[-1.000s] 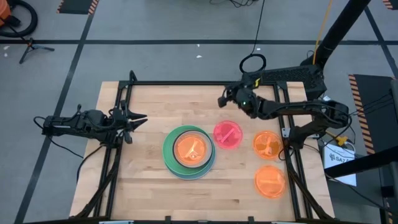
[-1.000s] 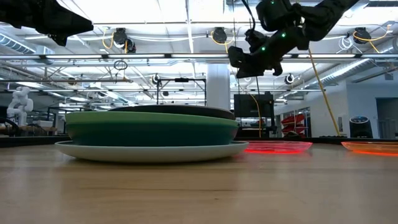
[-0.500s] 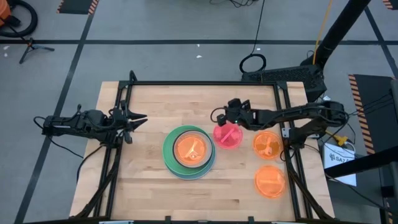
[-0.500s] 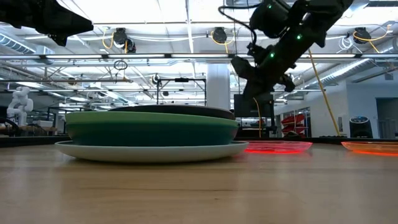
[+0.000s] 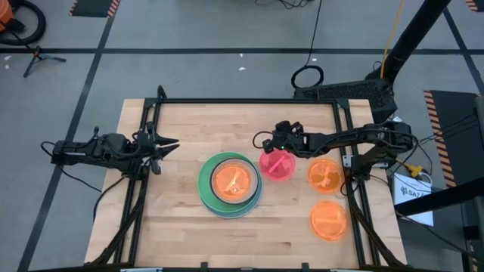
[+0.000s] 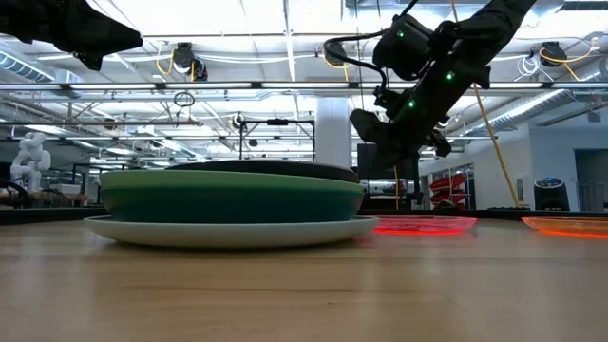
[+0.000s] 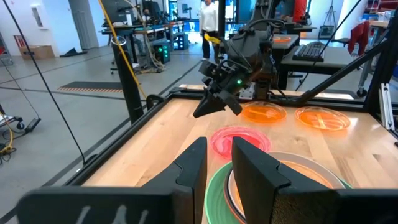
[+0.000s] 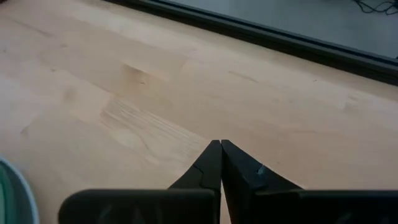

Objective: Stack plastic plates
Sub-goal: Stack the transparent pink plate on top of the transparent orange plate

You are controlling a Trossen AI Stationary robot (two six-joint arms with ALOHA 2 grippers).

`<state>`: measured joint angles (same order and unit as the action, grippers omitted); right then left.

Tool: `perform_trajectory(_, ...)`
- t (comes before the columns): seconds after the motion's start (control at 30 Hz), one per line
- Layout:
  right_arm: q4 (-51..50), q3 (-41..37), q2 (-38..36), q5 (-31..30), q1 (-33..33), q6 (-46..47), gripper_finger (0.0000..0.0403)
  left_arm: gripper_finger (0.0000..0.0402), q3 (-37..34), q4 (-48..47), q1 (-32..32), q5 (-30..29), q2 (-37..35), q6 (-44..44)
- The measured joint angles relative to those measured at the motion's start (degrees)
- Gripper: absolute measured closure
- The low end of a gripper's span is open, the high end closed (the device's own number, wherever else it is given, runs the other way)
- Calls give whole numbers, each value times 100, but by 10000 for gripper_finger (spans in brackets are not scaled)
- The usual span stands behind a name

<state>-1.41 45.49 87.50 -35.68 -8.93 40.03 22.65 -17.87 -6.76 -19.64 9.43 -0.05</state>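
A stack of plates (image 5: 231,183) stands mid-table: a pale plate at the bottom (image 6: 228,231), then dark teal, light green and dark grey ones, with an orange plate (image 5: 231,180) on top. A pink plate (image 5: 277,164) lies flat to its right. Two orange plates (image 5: 327,175) (image 5: 329,221) lie near the right edge. My right gripper (image 5: 268,145) is shut and hovers over bare wood just beyond the pink plate's far-left rim, tipped downward (image 6: 366,123). My left gripper (image 5: 170,145) waits at the table's left edge, slightly open and empty (image 7: 219,162).
A black frame rail (image 5: 242,101) runs along the table's far edge and rails (image 5: 144,151) run down both sides. Bare wood (image 5: 197,128) lies between the stack and the far rail. People show in the room beyond in the left wrist view (image 7: 210,15).
My right gripper has come from near the table's far edge toward the near edge and down toward the pink plate, tipping its fingers downward. Most of this happened in the first half second. The plates have not moved.
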Motion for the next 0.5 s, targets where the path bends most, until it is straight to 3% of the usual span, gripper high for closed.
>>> perform_trajectory(0.5, -13, -2, 0, 146, 0, -15, 403, 319, 0, -7, 0, 0, -2, 2)
